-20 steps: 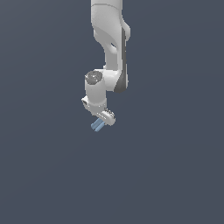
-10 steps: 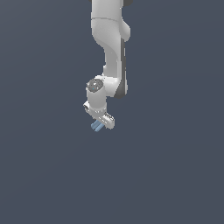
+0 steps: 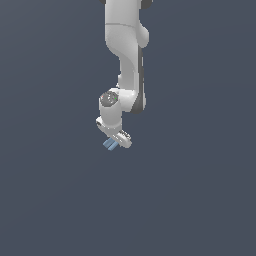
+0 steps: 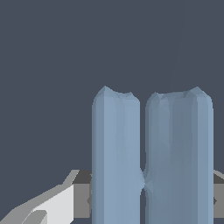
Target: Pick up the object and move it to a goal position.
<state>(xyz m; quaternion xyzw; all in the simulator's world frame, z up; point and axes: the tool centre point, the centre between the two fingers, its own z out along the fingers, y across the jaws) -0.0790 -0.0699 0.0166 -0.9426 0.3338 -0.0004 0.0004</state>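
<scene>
Bar [image 3: 110,144], pale steel-blue and grooved, pokes out below the gripper [image 3: 116,140] of the glossy white arm [image 3: 126,47] in the exterior view. Wrist view: bar [image 4: 151,157] is two smooth rounded lobes joined, clamped between grey fingers [image 4: 81,192], gripper held well open.

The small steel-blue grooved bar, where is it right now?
The small steel-blue grooved bar sits between the fingers of the white arm's pincer, near the middle of the exterior view, sticking out toward that view's left; it fills the wrist view.
</scene>
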